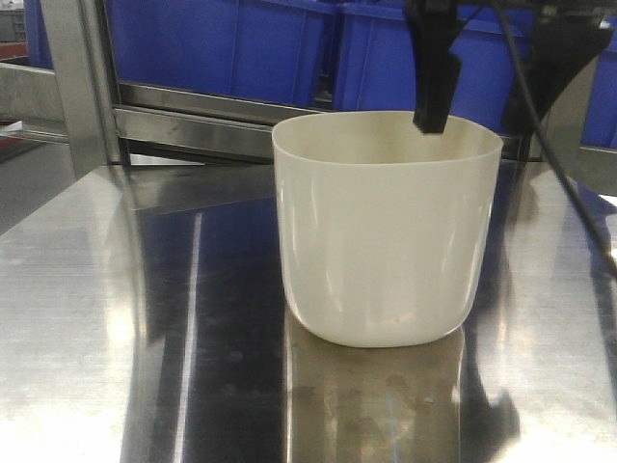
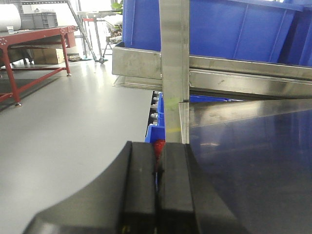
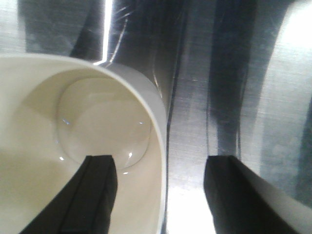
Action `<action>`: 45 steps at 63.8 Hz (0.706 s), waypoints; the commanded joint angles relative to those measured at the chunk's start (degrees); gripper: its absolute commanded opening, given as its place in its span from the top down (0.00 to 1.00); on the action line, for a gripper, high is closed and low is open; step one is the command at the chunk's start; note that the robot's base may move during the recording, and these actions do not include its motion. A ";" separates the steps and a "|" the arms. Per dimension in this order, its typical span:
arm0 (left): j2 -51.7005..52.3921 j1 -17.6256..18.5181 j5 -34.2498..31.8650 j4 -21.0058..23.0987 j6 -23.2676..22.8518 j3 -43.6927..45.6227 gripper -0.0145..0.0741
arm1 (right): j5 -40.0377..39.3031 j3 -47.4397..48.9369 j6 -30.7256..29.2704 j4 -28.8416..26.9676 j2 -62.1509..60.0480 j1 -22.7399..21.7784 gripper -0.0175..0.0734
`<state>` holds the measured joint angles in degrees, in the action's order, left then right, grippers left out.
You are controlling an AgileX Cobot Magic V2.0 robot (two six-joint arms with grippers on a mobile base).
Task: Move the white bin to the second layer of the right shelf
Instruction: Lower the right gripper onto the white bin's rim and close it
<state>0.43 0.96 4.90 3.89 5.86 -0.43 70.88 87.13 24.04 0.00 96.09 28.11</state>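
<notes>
Standing upright on the steel tabletop [image 1: 96, 318], one white bin [image 1: 386, 227] shows you its open mouth and rounded base. One right gripper [image 3: 163, 195] hangs over the bin's rim, spread wide. One finger [image 3: 95, 195] is inside the mouth and the other finger [image 3: 239, 195] is outside the wall, with the rim between them. Neither visibly presses the wall, and it holds nothing. Open steel surface extends in front of the bin and to its left. Behind the bin, one horizontal rack rail [image 1: 193, 121] runs close past the rim, with at least two blue crates [image 1: 222, 48] above it. One upright post [image 1: 72, 77] stands well left of the bin. You find one left gripper [image 2: 157, 190] at the tabletop's edge, its two pads pressed together on nothing. Its place relative to the bin cannot be told.
</notes>
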 commanded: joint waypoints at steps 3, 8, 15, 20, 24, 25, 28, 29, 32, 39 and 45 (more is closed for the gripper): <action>0.87 0.31 -4.90 0.35 -0.15 -2.11 0.74 | -0.16 1.78 0.09 1.02 0.23 -0.31 0.25; 0.87 0.31 -4.90 0.35 -0.15 -2.11 0.74 | -0.09 1.78 0.09 0.97 1.58 -0.31 0.25; 0.87 0.31 -4.90 0.35 -0.15 -2.11 0.74 | -0.09 1.47 0.09 0.00 2.15 -0.46 0.25; 0.87 0.31 -4.90 0.35 -0.15 -2.11 0.74 | -0.63 0.22 0.09 -1.11 1.82 -1.33 0.25; 0.87 0.31 -4.90 0.35 -0.15 -2.11 0.74 | -0.57 -1.20 0.09 -1.84 1.76 -2.13 0.25; 0.87 0.31 -4.90 0.35 -0.15 -2.11 0.74 | -0.47 -1.42 0.09 -1.91 1.76 -2.20 0.25; 0.87 0.31 -4.90 0.35 -0.15 -2.11 0.74 | -0.36 -1.77 0.09 -1.90 1.76 -2.20 0.25; 0.87 0.31 -4.90 0.35 -0.15 -2.11 0.74 | -0.29 -1.75 0.09 -1.90 1.76 -2.20 0.25; 0.87 0.31 -4.90 0.35 -0.15 -2.11 0.74 | -0.55 -1.61 0.09 -1.85 1.76 -2.20 0.25; 0.87 0.31 -4.90 0.35 -0.15 -2.11 0.74 | -1.07 -1.49 0.09 -1.65 0.85 -2.20 0.25; 0.87 0.31 -4.90 0.35 -0.15 -2.11 0.74 | -1.11 -1.49 0.09 -0.97 0.04 -2.20 0.25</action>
<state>0.43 0.96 4.90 3.89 5.86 -0.43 70.31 84.26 24.04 -1.78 100.04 26.13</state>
